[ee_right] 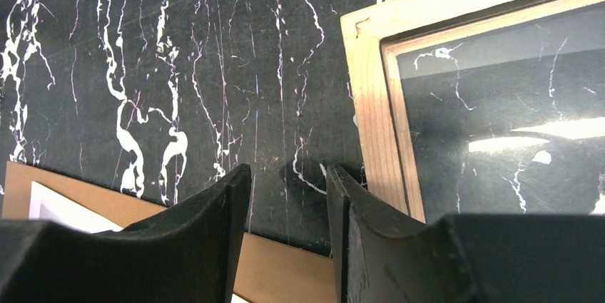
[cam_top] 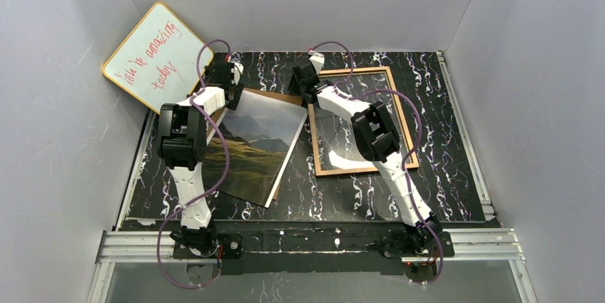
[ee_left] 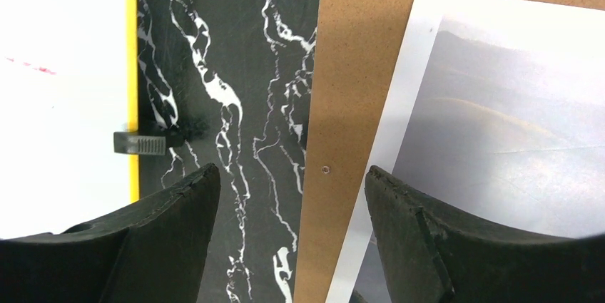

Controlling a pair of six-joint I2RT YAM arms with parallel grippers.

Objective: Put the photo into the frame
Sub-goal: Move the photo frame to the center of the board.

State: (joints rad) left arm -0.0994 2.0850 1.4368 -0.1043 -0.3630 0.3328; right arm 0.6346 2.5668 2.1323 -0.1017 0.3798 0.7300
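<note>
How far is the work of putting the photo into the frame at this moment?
Done: the frame lies back side up, its glass bare, the brown backing board out. In hand: nothing is gripped; the left gripper hangs open over the board's edge by the photo, the right gripper open beside the frame's corner. To do: the photo lies on the board, outside the frame, and must go in.

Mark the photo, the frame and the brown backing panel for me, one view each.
photo (cam_top: 257, 147): top external view, middle of the landscape print.
frame (ee_right: 372, 103): right wrist view, wooden rail just below its corner.
backing panel (ee_left: 357, 68): left wrist view, bare brown strip beside the photo's white edge.
</note>
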